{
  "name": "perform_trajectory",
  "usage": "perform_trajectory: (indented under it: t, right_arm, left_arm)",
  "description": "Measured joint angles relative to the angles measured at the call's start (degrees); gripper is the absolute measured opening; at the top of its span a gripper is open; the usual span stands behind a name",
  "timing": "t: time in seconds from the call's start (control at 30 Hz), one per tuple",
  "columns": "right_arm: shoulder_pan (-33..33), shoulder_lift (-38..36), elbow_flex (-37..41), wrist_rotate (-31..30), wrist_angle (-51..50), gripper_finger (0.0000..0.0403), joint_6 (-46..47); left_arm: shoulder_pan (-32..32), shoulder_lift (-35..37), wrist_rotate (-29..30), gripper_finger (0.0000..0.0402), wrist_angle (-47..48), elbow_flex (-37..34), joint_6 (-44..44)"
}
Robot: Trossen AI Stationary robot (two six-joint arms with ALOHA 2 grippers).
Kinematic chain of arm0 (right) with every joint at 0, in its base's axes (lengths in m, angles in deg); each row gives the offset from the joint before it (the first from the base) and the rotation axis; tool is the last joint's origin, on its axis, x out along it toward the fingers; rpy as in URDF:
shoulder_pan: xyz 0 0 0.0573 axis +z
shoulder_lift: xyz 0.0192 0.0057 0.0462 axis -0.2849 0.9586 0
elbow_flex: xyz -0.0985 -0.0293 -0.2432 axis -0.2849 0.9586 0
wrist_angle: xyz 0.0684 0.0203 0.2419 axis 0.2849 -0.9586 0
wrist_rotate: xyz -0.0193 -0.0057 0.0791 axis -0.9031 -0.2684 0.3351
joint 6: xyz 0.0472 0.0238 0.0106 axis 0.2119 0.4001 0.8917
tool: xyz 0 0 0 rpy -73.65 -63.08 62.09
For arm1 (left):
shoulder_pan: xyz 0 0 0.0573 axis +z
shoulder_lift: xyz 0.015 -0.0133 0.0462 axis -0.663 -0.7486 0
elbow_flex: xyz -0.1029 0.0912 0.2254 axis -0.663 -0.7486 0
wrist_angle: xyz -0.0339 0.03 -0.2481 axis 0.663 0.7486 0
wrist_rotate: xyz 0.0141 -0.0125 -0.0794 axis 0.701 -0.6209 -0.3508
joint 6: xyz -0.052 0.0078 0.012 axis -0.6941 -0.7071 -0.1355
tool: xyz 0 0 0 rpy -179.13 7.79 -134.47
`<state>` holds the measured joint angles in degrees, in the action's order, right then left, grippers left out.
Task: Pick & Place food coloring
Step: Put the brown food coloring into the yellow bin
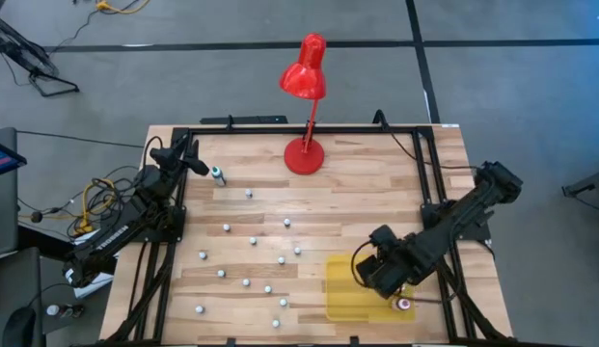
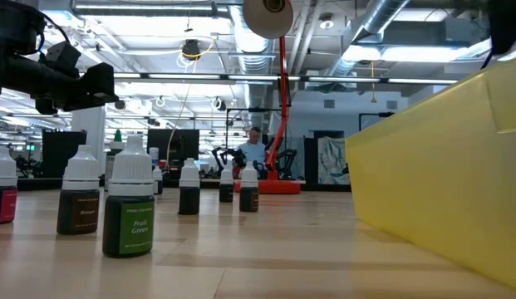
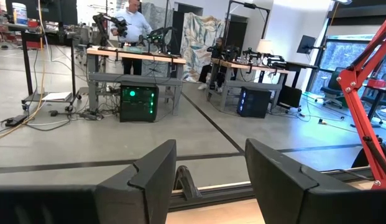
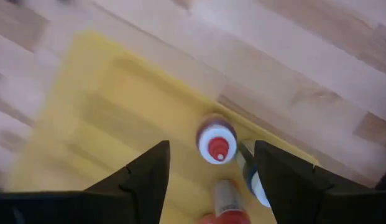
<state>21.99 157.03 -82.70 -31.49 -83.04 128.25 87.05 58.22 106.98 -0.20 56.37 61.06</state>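
High view: right gripper [image 1: 381, 277] fingers apart over yellow tray [image 1: 342, 289] | red lamp [image 1: 305, 145] behind | left gripper [image 1: 183, 154] fingers apart

tray [image 1: 342, 289]: yellow | lamp [image 1: 304, 77]: red | table [image 1: 376, 173]: pale wood | bottle caps [image 2: 131, 158]: white

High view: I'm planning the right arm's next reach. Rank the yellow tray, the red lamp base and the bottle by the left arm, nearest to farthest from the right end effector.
1. The yellow tray: directly beneath the right end effector, near right corner.
2. The red lamp base: far edge, centre.
3. The bottle: far left, beside the left end effector.
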Motion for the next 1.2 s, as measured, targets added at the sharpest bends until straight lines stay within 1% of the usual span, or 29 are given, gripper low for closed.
perform_trajectory:
  t: [0.07,0.13,0.23,0.3,0.47,0.6,0.7,0.8,0.9,1.0,1.2]
  right_arm:
    - [-0.5,-1.7,0.0,-3.3,1.3,0.0224,-0.2]
    - [-1.3,-3.0,0.0,-7.7,4.0,0.0222,-2.8]
    - [-3.5,-3.9,0.0,-13.0,11.1,0.0219,-10.9]
    - [-5.7,-3.9,0.0,-13.5,16.0,0.0219,-18.3]
    - [-10.2,-3.5,0.0,-11.5,27.2,0.0218,-35.0]
    - [-13.7,-3.4,-0.1,-10.9,33.1,0.0215,-48.6]
    - [-16.9,-2.0,-0.1,-6.7,34.2,0.0213,-54.6]
    - [-19.4,1.9,-0.1,-1.1,37.6,0.0213,-61.3]
    - [-20.5,6.9,0.0,4.5,42.5,0.0215,-71.6]
    - [-21.4,10.9,0.0,6.4,45.9,0.0216,-78.9]
    - [-23.5,17.0,0.0,7.2,50.1,0.021,-87.6]
  left_arm:
    - [0.0,0.0,0.0,0.0184,0.0,0.0,0.0]
    - [0.0,0.0,0.0,0.0184,0.0,0.0,0.0]
    - [0.0,0.0,0.0,0.0184,0.0,0.0,0.0]
    - [0.0,0.0,0.0,0.0184,0.0,0.0,0.0]
    - [0.0,0.0,0.0,0.0184,0.0,0.0,0.0]
    - [0.0,0.0,0.0,0.0184,0.0,0.0,0.0]
    - [0.0,0.0,0.0,0.0184,0.0,0.0,0.0]
    - [0.0,0.0,0.0,0.0184,0.0,0.0,0.0]
    - [0.0,0.0,0.0,0.0184,0.0,0.0,0.0]
    - [0.0,0.0,0.0,0.0184,0.0,0.0,0.0]
    - [0.0,0.0,0.0,0.0184,0.0,0.0,0.0]
